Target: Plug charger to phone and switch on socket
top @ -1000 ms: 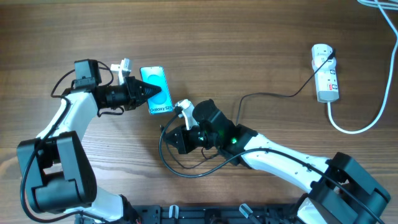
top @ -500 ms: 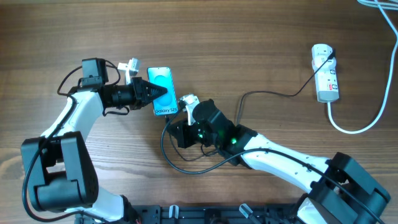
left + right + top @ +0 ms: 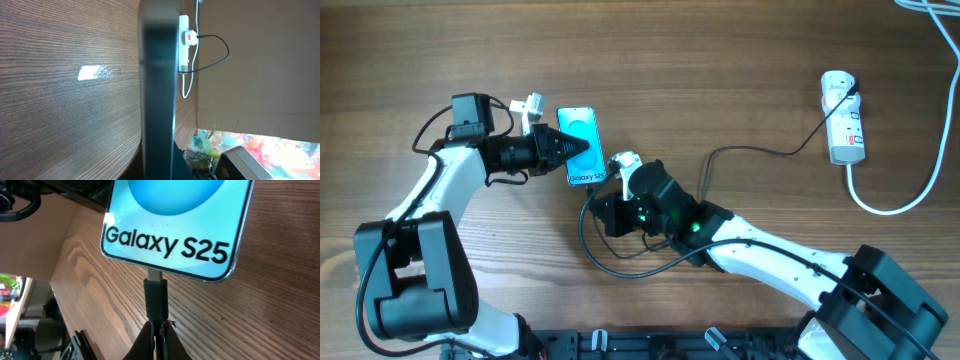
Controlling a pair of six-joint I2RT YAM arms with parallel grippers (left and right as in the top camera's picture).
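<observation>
Over the past second the left gripper [image 3: 570, 147] had carried the phone [image 3: 582, 125] a little toward the right edge of the bench, and the right gripper [image 3: 605, 197] had come up from the near edge to meet it. In the last half second nothing much moved. It looked to me like the two had settled into the mating itself.

The left claw was clamped across the middle of the phone, left of the bench's centre. From the left wrist the phone [image 3: 159, 90] showed only as a blurred edge.

The right claw [image 3: 157, 340] was pinched down narrow on the charger [image 3: 156, 300] just behind its tip. That tip stood square against the middle of the end with the white band on the phone [image 3: 175, 225]. A short bit of connector showed between the plug body and the phone's rim, so I judged it was entering the port or only partly home, not fully seated.

The rest of the black cable [image 3: 750, 155] ran off toward the socket [image 3: 843, 118], which lay well apart near the far right corner. The cable's black plug already sat in the socket, whose thick white cord [image 3: 910, 200] looped toward the right edge. A red switch [image 3: 189, 36] showed on it, though I could not tell its position. By my reckoning that step remained.
</observation>
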